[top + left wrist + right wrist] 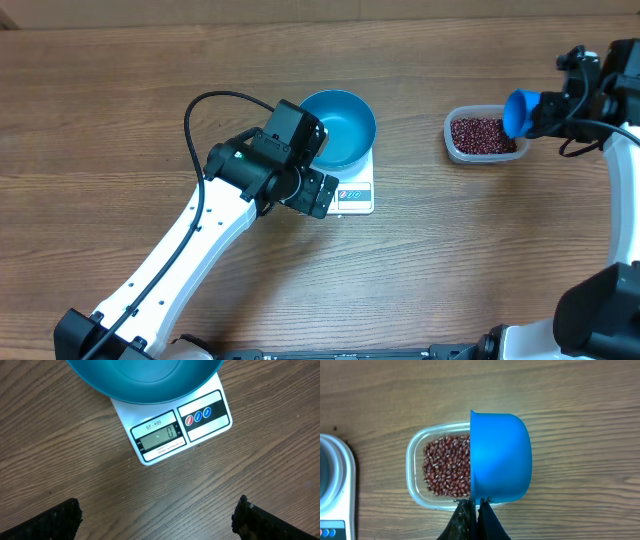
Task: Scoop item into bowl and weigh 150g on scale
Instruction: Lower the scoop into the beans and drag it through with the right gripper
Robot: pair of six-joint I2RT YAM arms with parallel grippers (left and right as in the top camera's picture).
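Left claw [157, 517]: yours is spread wide, just off the front edge of scale [205, 412].
Right claw [474, 510]: yours pinches scoop [500, 457] above beans [445, 465].

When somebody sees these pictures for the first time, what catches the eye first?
An empty blue bowl stands on the white scale at the middle of the table, its display showing zero. To the right, the right gripper holds a blue scoop over a clear tub of red-brown beans. The left gripper hangs open in front of the scale.
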